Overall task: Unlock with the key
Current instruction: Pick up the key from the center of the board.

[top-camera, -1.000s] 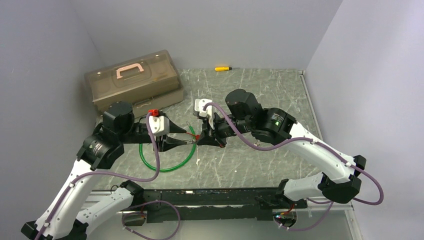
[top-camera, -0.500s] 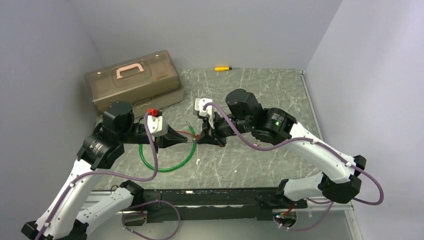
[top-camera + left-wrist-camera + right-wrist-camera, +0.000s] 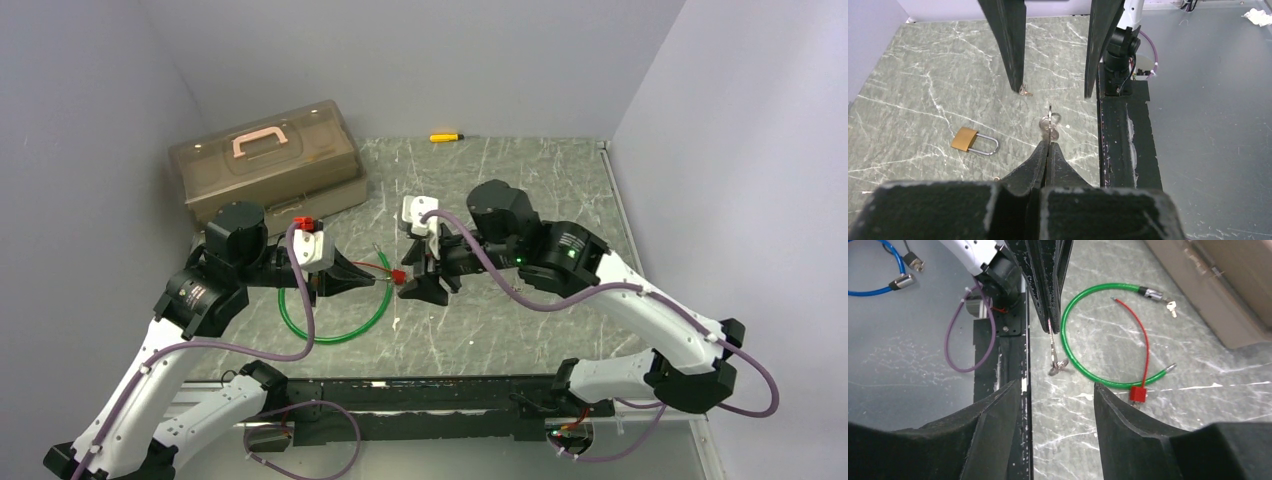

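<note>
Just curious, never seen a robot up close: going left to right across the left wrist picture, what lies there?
Brass padlock with silver shackle → small silver keys on a ring, pinched by the left gripper → black metal rail → crumpled white scrap.

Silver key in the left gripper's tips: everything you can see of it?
Small silver metal key on a thin ring, with what looks like a second key dangling. Pinched edge-on between the shut tips of the left gripper, held above the green marbled table. The open right gripper faces it, not touching.

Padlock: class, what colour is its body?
Brass-gold. The padlock shows best in the left wrist view, lying on the table.
</note>
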Controlling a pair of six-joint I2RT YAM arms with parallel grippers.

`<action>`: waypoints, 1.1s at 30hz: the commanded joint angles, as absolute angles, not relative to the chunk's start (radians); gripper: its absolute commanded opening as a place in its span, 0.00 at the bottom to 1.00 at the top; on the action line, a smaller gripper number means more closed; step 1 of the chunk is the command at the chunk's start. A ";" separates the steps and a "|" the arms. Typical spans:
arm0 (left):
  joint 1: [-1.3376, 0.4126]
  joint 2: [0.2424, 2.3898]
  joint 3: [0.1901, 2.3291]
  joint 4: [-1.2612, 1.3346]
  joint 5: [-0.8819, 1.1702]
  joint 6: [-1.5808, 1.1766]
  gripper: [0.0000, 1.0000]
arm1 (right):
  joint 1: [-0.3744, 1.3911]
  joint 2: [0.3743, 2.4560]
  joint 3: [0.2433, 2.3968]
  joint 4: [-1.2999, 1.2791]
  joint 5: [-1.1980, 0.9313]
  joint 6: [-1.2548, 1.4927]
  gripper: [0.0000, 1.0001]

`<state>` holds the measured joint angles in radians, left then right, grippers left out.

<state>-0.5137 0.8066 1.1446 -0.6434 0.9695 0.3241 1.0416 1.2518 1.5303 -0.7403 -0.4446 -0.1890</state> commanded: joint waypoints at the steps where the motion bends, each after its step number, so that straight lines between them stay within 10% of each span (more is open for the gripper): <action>1: -0.507 0.795 1.169 -0.617 0.986 0.303 0.00 | 1.045 1.153 1.534 -0.674 -0.385 -0.220 0.59; 33: -0.493 0.783 1.154 -0.556 1.025 0.226 0.00 | 0.966 1.181 1.368 -0.337 -0.720 -0.084 0.18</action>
